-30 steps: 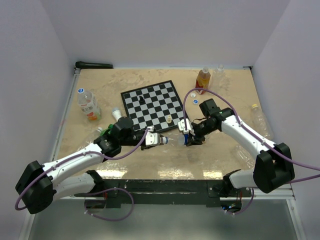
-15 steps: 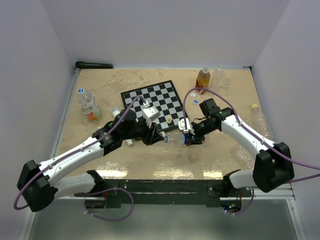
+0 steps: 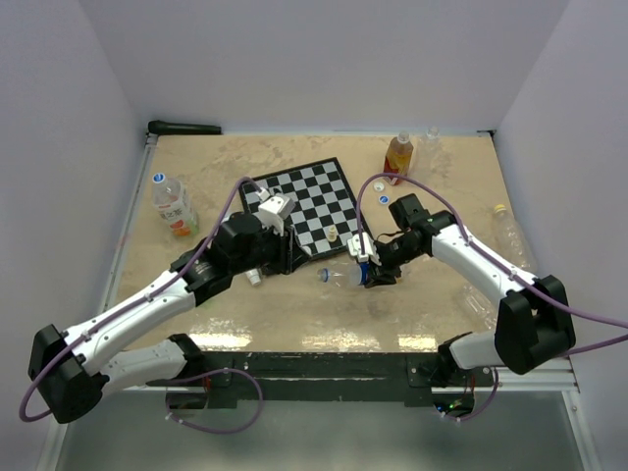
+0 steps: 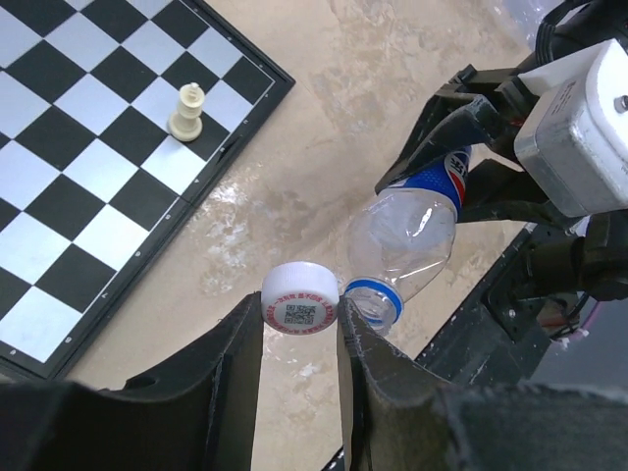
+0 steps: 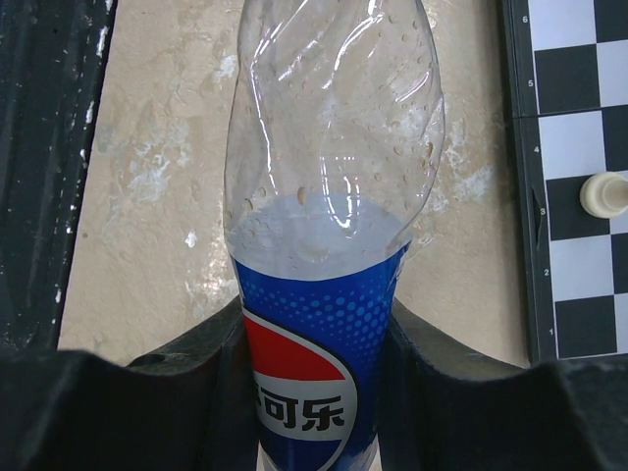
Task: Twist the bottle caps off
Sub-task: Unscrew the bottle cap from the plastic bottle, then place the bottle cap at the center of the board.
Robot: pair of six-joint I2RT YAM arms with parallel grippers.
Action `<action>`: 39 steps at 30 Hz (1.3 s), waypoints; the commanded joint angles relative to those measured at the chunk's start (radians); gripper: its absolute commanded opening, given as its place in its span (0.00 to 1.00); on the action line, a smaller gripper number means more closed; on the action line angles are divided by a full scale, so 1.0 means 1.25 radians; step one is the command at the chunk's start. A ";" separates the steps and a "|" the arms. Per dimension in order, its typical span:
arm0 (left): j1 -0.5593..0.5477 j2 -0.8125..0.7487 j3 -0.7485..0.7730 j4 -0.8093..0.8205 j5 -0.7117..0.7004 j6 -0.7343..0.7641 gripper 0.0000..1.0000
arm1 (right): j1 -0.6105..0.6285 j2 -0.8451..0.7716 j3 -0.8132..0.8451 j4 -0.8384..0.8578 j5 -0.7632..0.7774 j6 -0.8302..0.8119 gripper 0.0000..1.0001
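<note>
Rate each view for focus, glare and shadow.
Left wrist: white cap and chessboard sharp, left gripper dark and soft-edged. Right wrist: bottle label crisp, white glints on its clear wall, right gripper blurred at the bottom. Top external: even light, faint shadows on the table, small things coarse.

Chessboard (image 3: 299, 204) sits mid-table (image 3: 294, 314) toward the far side, with a chess piece (image 4: 186, 110) standing on a square by its near-right corner. Just before that corner the Pepsi bottle (image 3: 343, 277) lies crosswise, body clamped between the right gripper's (image 5: 312, 363) fingers, open neck pointing left. The bottle cap (image 4: 299, 298) is off the neck and just left of it, pinched between the left gripper's (image 4: 297, 324) fingers. Further out: a second bottle (image 3: 172, 204) near the left edge, left of the board; a third bottle (image 3: 397, 157) behind the board's right corner, with a loose cap (image 3: 384, 199) on the table before it.
</note>
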 commanded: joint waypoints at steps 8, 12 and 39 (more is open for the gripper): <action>0.000 0.014 -0.047 0.112 -0.053 0.044 0.00 | -0.140 0.001 0.084 -0.004 -0.071 0.101 0.00; 0.000 0.105 0.012 0.164 -0.047 0.068 0.00 | -0.192 -0.014 0.080 0.019 -0.073 0.145 0.00; -0.007 0.900 0.707 0.200 -0.043 0.081 0.00 | -0.396 -0.152 0.015 0.352 0.124 0.530 0.00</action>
